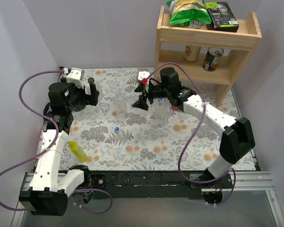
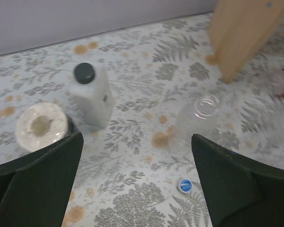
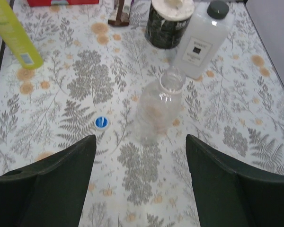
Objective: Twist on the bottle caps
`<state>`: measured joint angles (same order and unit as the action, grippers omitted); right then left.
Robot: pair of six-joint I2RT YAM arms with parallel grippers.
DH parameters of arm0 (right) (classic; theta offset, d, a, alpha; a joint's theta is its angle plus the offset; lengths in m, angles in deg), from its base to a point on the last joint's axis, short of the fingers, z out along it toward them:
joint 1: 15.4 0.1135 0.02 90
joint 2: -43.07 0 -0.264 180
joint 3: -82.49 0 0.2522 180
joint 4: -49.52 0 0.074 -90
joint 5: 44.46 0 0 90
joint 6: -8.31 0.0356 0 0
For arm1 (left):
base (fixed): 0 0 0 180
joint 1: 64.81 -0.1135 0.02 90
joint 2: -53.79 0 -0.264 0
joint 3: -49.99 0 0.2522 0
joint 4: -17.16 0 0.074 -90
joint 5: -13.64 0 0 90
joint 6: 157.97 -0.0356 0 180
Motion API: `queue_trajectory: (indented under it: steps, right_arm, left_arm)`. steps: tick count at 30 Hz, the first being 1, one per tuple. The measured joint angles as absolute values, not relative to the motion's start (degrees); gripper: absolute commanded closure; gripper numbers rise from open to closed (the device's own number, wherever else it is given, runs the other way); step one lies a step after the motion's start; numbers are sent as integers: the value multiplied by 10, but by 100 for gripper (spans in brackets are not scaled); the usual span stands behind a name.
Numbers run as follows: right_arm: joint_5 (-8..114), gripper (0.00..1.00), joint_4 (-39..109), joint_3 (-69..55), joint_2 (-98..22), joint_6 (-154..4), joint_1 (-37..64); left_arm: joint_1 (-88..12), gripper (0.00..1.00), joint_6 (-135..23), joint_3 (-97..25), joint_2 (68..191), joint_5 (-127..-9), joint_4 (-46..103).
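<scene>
Left hand (image 2: 136,142) hangs wide open w/ nothing in it, at the back-left of the table. Just ahead stands a white bottle (image 2: 91,97) w/ black cap, then an uncapped clear bottle (image 1: 119,107), w/ a loose blue cap (image 1: 116,128) lying nearer me. Right hand (image 3: 141,142) is spread too, empty, facing that bottle. Beside it stands a second clear bottle (image 1: 159,113) w/ a blue cap on top. Behind sits something red; can't tell what.
</scene>
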<state>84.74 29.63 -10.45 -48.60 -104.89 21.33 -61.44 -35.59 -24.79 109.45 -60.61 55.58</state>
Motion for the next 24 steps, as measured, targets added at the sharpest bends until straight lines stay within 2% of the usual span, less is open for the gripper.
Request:
queue_trajectory:
  steps: [7,13,16,19,20,24]
  right_arm:
    - [845,19,487,-115,-587,-954,252]
    - [839,20,559,-142,-662,-906,261]
    - [838,24,584,-157,-693,-885,267]
    - [836,41,613,-174,-723,-862,272]
    - [836,56,620,-179,-730,-858,274]
    - [831,80,629,-206,-754,-845,276]
  left_arm:
    - [-644,2,-331,-257,1093,-676,532]
    - [-644,2,-326,-256,1084,-668,542]
    - [-644,2,-326,-254,1079,-661,550]
    - [-644,2,-326,-253,1078,-648,563]
    - [-644,2,-326,-251,1077,-640,568]
    - [-644,2,-337,-230,1065,-596,590]
